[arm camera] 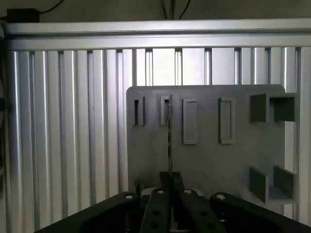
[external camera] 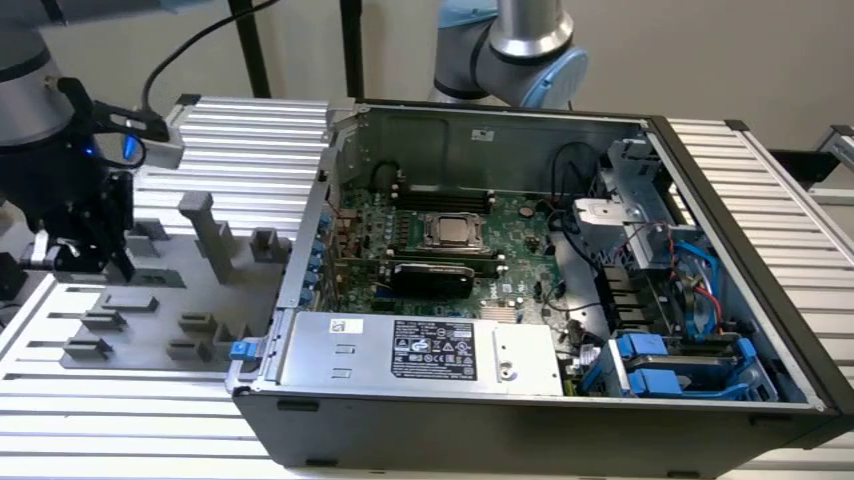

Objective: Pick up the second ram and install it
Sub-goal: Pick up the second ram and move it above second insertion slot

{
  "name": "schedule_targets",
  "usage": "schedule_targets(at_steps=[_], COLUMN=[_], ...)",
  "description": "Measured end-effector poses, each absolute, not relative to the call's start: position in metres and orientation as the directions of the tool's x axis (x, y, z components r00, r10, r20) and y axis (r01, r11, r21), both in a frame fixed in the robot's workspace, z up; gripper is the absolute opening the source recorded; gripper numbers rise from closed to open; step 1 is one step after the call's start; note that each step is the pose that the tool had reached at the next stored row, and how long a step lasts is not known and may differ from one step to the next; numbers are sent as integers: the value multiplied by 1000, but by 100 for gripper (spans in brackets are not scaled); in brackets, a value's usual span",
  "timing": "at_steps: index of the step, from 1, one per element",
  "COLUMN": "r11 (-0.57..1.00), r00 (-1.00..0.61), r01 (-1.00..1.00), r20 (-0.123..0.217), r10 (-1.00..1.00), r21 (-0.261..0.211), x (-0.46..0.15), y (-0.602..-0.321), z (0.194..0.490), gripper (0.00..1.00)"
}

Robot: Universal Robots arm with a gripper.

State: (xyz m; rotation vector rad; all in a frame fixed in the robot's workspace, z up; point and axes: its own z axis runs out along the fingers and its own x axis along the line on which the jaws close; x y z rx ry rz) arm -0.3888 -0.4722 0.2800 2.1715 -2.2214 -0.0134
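We see an arm (external camera: 27, 95) of brushed silver-grey tube, and a rounded joint (external camera: 523, 55) capped in pale blue. Near the wrist sits a small grey box (external camera: 150, 135) fed by a black cable (external camera: 187, 48), and a blue light (external camera: 91, 151) glows beside it. The gripper (arm camera: 170, 178) is matte black. Its fingers (arm camera: 158, 206) are flat bars dotted with small round holes, and two pale screw heads (arm camera: 129, 196) sit on its broad black body.

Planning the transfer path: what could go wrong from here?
1. The gripper holds the thin ram by its flat sides; it could tilt or slip.
2. The post and case wall stand between it and the motherboard; a low path may strike them.
3. Cables hang beside the slots and may snag.
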Motion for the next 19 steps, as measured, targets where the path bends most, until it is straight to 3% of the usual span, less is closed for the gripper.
schedule_targets(at_steps=[19], r11=[13], r00=[-14], r01=[-999], r20=[-7], r10=[-1000], r21=[31], x=[-338], y=[-475], z=[365], gripper=[0])
